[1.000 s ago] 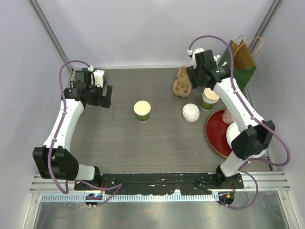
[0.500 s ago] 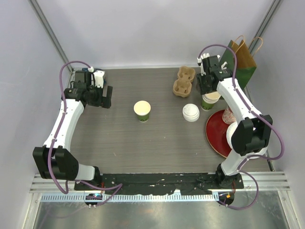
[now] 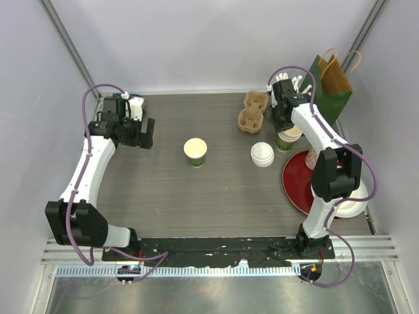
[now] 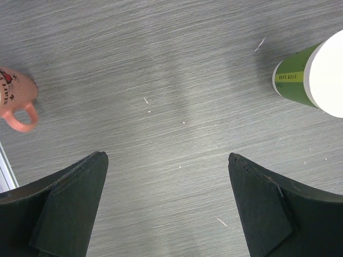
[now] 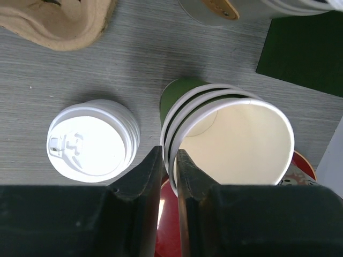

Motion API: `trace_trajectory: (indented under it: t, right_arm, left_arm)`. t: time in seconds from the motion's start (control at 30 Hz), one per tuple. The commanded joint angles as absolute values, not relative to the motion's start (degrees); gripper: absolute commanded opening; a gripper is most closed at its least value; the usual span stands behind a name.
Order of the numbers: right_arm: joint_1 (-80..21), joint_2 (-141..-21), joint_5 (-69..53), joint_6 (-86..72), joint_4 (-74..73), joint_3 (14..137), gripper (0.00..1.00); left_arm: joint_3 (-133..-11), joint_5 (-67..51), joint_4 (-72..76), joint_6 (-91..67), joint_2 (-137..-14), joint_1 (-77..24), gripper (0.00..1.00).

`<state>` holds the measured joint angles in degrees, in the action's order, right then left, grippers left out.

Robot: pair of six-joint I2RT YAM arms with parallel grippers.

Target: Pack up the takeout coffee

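Your right gripper (image 5: 169, 155) pinches the rim of the top cup in the stack of cups (image 5: 230, 139), beside the pile of lids (image 5: 91, 140). Your left gripper (image 4: 166, 158) hangs wide open, holding nothing. 1 green cup (image 3: 195, 151) stands mid-table, apparently unlidded. The carrier (image 3: 252, 111) looks empty, so lidding and packing likely remain.
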<state>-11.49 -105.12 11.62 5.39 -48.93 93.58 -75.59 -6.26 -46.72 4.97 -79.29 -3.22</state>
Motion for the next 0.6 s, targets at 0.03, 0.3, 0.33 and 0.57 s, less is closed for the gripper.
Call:
trace_trajectory:
  t: [0.03,0.3,0.33,0.57]
  right_arm:
    - [-11.25,-102.83,11.34,4.92,-47.81,96.42,0.24]
    - [-11.34,-102.57,12.3,5.54,-48.25,96.68,0.18]
    - [-11.34,-102.74,12.39,5.54,-48.34,96.59,0.13]
    - [-11.25,-101.43,12.66,4.66,-49.66,96.85,0.01]
  left_arm:
    - [-75.41,-7.29,-46.41,5.45,-79.63,-2.81,1.0]
    - [-75.41,-7.47,-46.41,5.45,-79.63,-2.81,1.0]
    - [-75.41,-7.38,-46.41,5.54,-79.54,-2.81,1.0]
    - [-75.32,-8.17,-46.67,5.63,-79.45,-2.81,1.0]
